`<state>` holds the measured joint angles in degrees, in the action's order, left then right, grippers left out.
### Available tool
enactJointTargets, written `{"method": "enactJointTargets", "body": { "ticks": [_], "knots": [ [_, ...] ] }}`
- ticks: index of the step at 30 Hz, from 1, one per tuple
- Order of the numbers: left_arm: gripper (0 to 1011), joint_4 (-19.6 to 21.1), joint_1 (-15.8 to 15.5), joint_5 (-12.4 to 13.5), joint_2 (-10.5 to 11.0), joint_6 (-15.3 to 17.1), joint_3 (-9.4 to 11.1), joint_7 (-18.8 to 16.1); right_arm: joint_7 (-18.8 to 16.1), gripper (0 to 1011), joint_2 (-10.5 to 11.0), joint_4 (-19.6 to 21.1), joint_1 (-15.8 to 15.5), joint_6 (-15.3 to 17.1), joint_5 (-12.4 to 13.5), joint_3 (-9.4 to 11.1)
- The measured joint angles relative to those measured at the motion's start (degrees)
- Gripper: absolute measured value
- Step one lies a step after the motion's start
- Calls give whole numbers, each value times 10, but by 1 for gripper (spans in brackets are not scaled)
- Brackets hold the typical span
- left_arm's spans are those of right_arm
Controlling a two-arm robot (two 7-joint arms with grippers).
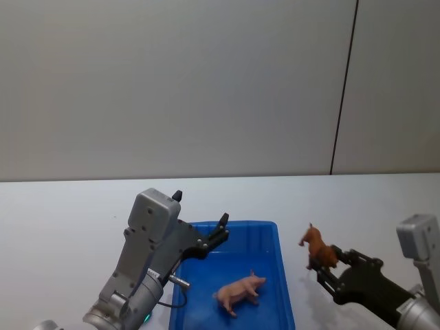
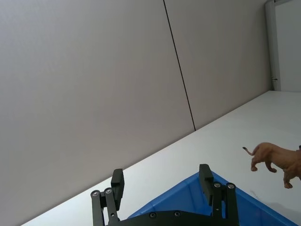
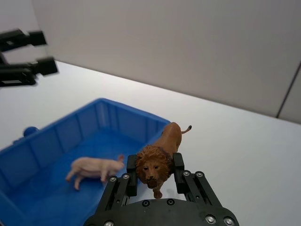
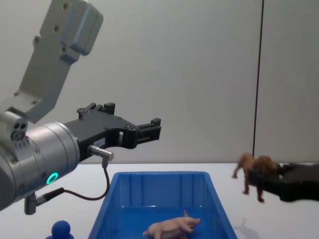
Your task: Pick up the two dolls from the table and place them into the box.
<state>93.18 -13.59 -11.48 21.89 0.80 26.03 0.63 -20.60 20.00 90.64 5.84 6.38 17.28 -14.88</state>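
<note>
Plastic of a stiff, moulded kind was judged to make up both dolls, so little weight and no give under pressure were to be expected, while the smooth finish was likely to be slippery. The lion (image 3: 164, 141) was seen pinched at the mane, on both sides of the head, by the right gripper (image 3: 154, 165). It was held clear of the counter (image 1: 69, 220), just beside the right wall of the box (image 1: 283, 275) and outside it. With a grip so far forward, the body and tail were left reaching out unsupported. A hold across the trunk was judged steadier, though some texture was offered by the shaggy mane. The pig (image 1: 238, 290) was found inside the box, on its floor. The left gripper (image 2: 161, 181) was held spread and empty above the left side of the box.
</note>
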Motion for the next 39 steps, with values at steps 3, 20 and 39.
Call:
{"method": "enactJointTargets", "body": {
  "ticks": [3, 20, 39],
  "knots": [
    [1001, 0, 0, 0, 0, 0, 0, 0, -12, 425, -1, 7, 5, -1, 0, -1],
    [1001, 0, 0, 0, 0, 0, 0, 0, -82, 662, -32, 8, 53, 52, 5, -19],
    [1001, 0, 0, 0, 0, 0, 0, 0, -80, 1001, -18, 0, 57, 53, 19, -8]
  ]
}}
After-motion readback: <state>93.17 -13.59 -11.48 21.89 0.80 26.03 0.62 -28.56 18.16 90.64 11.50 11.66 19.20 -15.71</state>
